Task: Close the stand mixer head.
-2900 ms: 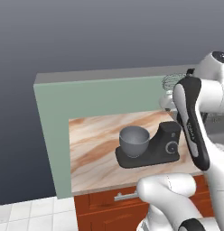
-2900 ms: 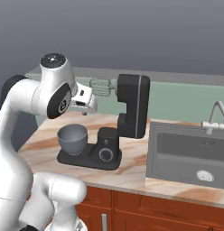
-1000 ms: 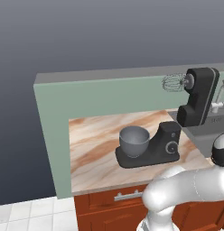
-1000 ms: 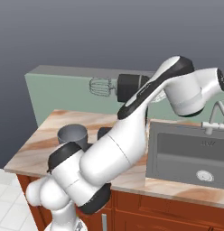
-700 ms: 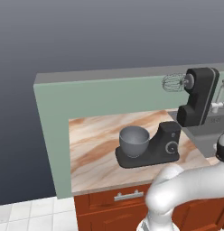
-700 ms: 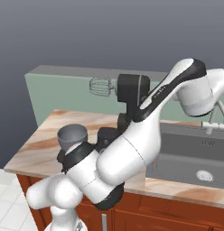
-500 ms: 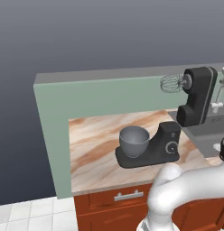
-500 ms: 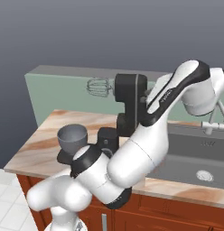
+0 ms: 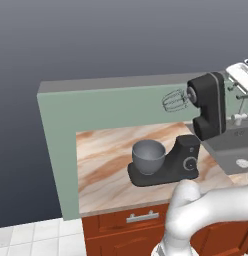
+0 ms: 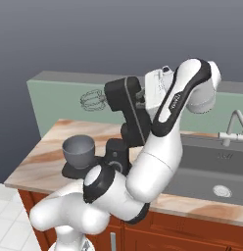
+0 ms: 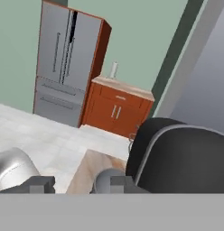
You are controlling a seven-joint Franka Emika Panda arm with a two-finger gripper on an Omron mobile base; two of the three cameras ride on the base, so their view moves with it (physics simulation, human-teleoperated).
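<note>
Marble-patterned counter (image 9: 106, 160), green wall (image 9: 111, 107) behind.

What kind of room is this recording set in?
A simulated home kitchen: a stand mixer on a marble-look counter, a sink with faucet, and a steel refrigerator across the room.

I can read no text, label, brand, number or sign anywhere. My arm's dark forearm panel (image 10: 173, 103) carries a pale marking too small to make out, and the round dial (image 9: 188, 164) on the mixer's column, below and ahead of my hand, shows no legible figures.
</note>
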